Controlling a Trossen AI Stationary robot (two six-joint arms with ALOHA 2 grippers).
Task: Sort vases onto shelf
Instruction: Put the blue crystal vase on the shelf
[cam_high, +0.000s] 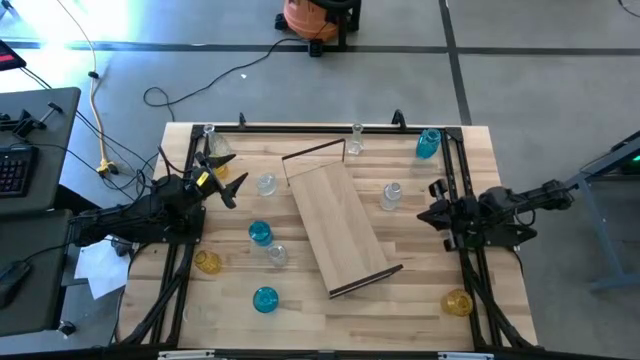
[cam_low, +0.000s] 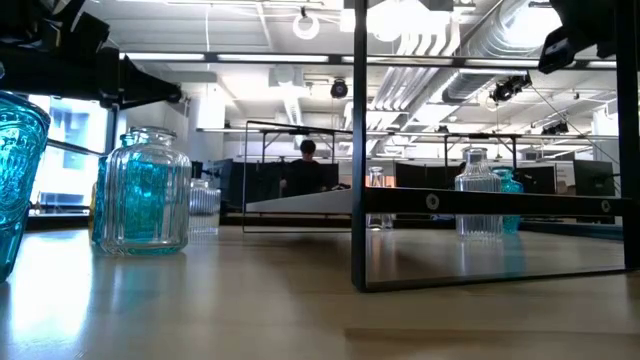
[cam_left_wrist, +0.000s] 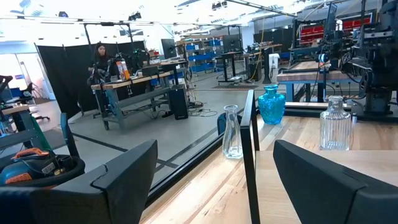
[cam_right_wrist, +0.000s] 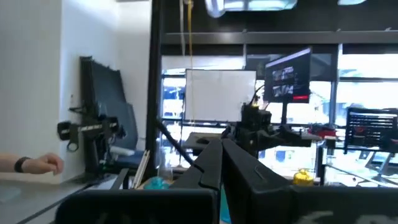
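Partly cropped at frame edge: blue vase (cam_low: 18, 180).

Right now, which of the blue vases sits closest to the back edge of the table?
The blue vase at the far right corner, beside the frame post. The other two blue ones stand left of the shelf, much nearer the front.
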